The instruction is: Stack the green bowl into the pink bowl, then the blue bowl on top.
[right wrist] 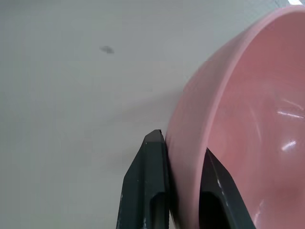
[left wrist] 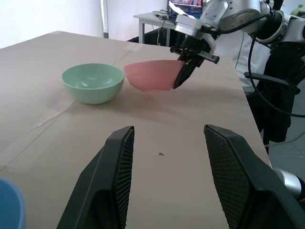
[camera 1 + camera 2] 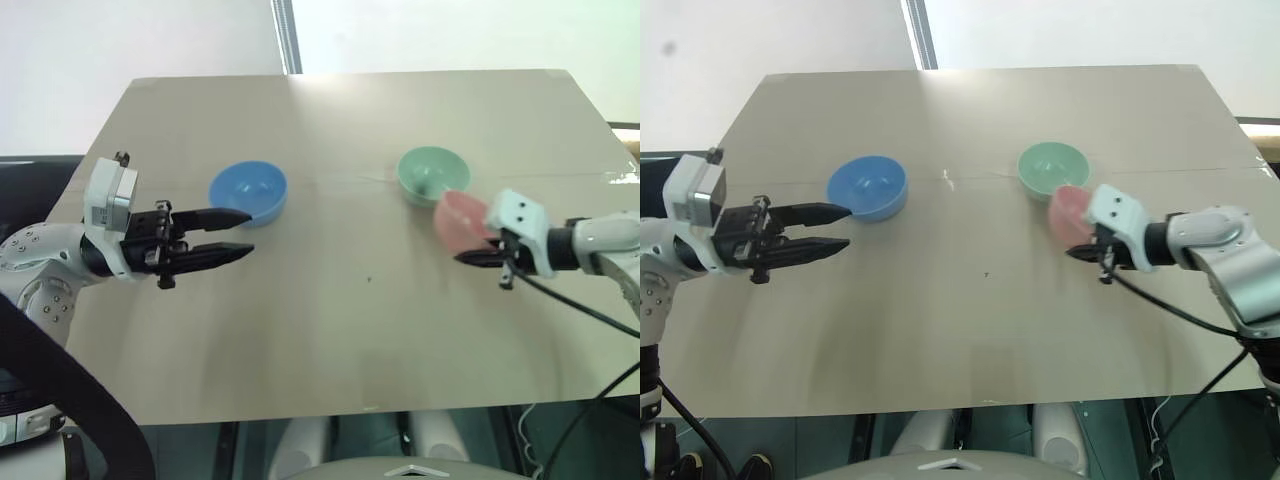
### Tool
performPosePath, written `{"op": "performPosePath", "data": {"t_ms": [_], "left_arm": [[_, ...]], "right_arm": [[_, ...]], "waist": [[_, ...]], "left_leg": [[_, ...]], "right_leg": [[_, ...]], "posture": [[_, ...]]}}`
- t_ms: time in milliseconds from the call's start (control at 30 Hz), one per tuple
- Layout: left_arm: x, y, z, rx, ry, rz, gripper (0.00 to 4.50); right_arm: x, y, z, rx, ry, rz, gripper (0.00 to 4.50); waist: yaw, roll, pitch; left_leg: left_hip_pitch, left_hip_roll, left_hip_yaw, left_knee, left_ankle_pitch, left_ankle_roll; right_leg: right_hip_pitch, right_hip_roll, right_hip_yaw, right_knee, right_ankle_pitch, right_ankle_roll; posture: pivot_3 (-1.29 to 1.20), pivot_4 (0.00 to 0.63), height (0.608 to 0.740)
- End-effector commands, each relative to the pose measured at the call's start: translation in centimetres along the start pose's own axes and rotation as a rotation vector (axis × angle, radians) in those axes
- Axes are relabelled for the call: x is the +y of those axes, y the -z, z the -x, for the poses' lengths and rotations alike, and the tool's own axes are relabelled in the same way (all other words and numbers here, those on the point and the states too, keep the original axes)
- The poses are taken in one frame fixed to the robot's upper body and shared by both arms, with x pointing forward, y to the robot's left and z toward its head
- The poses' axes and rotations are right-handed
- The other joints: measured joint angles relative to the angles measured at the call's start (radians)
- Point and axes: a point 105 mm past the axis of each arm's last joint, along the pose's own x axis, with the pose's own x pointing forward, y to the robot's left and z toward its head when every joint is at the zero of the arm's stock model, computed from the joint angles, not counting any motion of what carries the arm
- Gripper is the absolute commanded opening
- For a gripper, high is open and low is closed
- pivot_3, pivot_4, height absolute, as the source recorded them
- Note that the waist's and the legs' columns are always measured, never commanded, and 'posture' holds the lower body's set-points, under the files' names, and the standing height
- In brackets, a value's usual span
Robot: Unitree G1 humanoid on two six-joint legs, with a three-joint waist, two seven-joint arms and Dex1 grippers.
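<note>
I had the right tool (image 3: 478, 257) clamped on the rim of the small salmon-pink plastic bowl (image 3: 462, 220), lifted clear of the tan desk (image 3: 360, 330) and tilted, just beside the small mint-green plastic bowl (image 3: 431, 173). The left tool (image 3: 232, 234) hung with its fingers apart and empty, near the small sky-blue plastic bowl (image 3: 249, 190). I judged this an opening step of positioning the pink base; next it needed setting down level and releasing, then the green bowl picked up.
</note>
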Motion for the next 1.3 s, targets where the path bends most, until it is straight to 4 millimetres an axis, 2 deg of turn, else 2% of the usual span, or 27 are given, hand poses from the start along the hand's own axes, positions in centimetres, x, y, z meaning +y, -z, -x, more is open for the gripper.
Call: {"op": "performPosePath", "data": {"t_ms": [33,133,300,500,733,800,867,967,1000,1167,1300], "left_arm": [[0.1,-0.6,0.1,-0.005,0.005,-0.036,2.45],[0.1,-0.5,0.0,-0.004,0.011,-0.036,2.45],[0.2,-0.6,0.1,0.000,0.009,-0.037,2.45],[0.2,-0.6,0.1,0.002,0.011,-0.035,2.45],[0.3,-0.6,0.0,0.001,0.010,-0.040,2.45],[0.4,-0.6,0.0,-0.001,0.009,-0.043,2.45],[0.4,-0.6,-0.1,-0.003,0.010,-0.044,2.45],[0.4,-0.5,-0.2,-0.005,0.012,-0.044,2.45],[0.4,-0.5,-0.2,-0.006,0.012,-0.044,2.45],[0.4,-0.5,-0.2,-0.005,0.013,-0.044,2.45],[0.4,-0.5,0.0,-0.002,0.009,-0.043,2.45]], "right_arm": [[2.5,-1.9,-1.8,0.002,-0.107,0.141,0.01],[4.1,-2.8,-3.8,0.000,-0.178,0.242,0.01],[5.4,-4.1,-5.2,-0.022,-0.233,0.312,0.01],[5.0,-5.0,-6.4,-0.020,-0.225,0.362,0.01],[3.9,-4.2,-6.6,0.030,-0.183,0.379,0.01],[3.5,-3.9,-6.6,0.042,-0.165,0.388,0.95],[3.3,-3.8,-6.5,0.047,-0.157,0.392,1.71],[2.4,-4.1,-6.6,0.028,-0.099,0.391,3.26],[2.3,-4.0,-6.5,0.028,-0.102,0.386,3.65],[4.5,-4.9,-4.0,-0.036,-0.240,0.268,3.65],[5.1,-6.2,-0.6,-0.114,-0.326,0.159,3.65]], "waist": [[0.001,0.000,0.000],[0.000,0.000,0.000],[0.000,0.000,0.000],[-0.001,0.000,0.000],[-0.001,0.000,0.000],[-0.002,0.000,0.000],[-0.002,0.000,0.000],[-0.003,0.000,0.000],[-0.003,0.000,0.000],[-0.002,0.000,0.000],[0.000,0.000,0.000]], "left_leg": [[0.000,0.000,0.000,0.000,0.000,0.000],[-0.001,0.000,-0.002,0.000,0.000,0.000],[-0.002,-0.001,-0.003,0.000,0.000,0.000],[-0.002,-0.001,-0.004,0.001,0.000,0.000],[-0.003,-0.001,-0.004,0.001,0.000,0.000],[-0.003,-0.001,-0.004,0.001,0.000,0.000],[-0.003,-0.001,-0.004,0.001,0.000,0.000],[-0.003,-0.001,-0.004,0.001,0.000,0.000],[-0.003,-0.001,-0.004,0.001,0.000,0.000],[-0.004,-0.001,-0.005,0.001,0.000,0.000],[-0.005,-0.001,-0.007,0.002,0.000,0.000]], "right_leg": [[0.000,0.000,0.000,0.000,0.000,0.000],[0.000,0.000,-0.002,-0.001,0.000,0.000],[0.000,0.000,-0.002,-0.001,0.000,0.000],[0.000,0.000,-0.003,-0.001,0.000,0.000],[-0.001,0.000,-0.004,-0.001,0.000,0.000],[-0.001,0.000,-0.004,-0.001,0.000,0.000],[-0.001,0.000,-0.004,-0.001,0.000,0.000],[-0.001,0.000,-0.004,-0.001,0.000,0.000],[-0.001,0.000,-0.004,-0.001,0.000,0.000],[-0.001,0.000,-0.005,-0.001,0.000,0.000],[-0.001,-0.001,-0.006,-0.002,0.000,0.000]], "posture": [[0.00,0.150,0.740],[0.00,0.150,0.740],[0.00,0.150,0.740],[0.00,0.150,0.740],[0.00,0.150,0.740],[0.00,0.150,0.740],[0.00,0.150,0.740],[0.00,0.150,0.740],[0.00,0.150,0.740],[0.00,0.150,0.740],[0.00,0.150,0.740]]}}
